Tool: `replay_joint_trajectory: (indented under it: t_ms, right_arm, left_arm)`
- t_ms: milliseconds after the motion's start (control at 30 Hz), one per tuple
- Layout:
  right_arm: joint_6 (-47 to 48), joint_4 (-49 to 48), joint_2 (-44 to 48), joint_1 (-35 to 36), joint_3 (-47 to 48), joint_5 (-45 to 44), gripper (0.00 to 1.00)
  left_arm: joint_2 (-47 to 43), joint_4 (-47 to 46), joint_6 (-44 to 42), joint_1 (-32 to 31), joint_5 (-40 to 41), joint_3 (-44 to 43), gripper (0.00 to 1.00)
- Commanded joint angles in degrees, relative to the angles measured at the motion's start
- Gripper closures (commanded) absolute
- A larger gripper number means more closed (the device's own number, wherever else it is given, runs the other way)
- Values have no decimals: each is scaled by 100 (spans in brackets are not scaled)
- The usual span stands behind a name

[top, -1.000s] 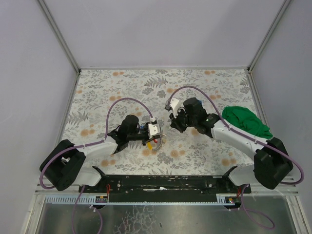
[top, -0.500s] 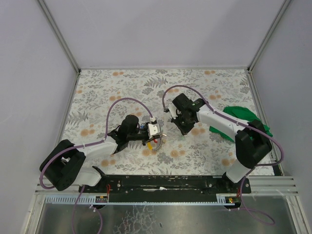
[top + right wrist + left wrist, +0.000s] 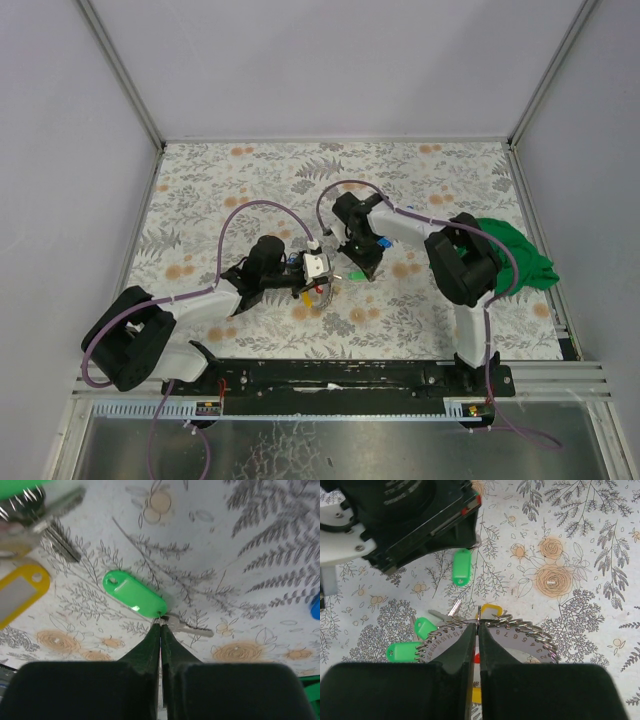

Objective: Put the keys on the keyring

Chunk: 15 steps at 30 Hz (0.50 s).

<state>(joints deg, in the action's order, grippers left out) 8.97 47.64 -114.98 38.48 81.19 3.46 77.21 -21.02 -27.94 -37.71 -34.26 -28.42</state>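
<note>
Keyring (image 3: 520, 628) clamped in left gripper (image 3: 478, 629); green key (image 3: 135, 596) pinched by right gripper (image 3: 160, 628), letting it go judged next.

Left arm (image 3: 195, 305) and right arm (image 3: 402, 226) show white links, black joints, purple cables.

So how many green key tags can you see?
3. One green tag lies alone, the right gripper pinching its key. The second tag and third tag sit beside the keyring clamped in the left gripper. Others may hide underneath.
</note>
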Motion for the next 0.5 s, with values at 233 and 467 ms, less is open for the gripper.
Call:
replay_joint_trajectory:
  t_ms: [233,467]
  right_arm:
    - [-106,-307,59,37,303,-50,73]
    - [-435,-1678,1392,37,-796,245,55]
  left_arm:
    - [52,-274,84,50,96,-190,98]
    - [24,-358,132,45,120,-158,96]
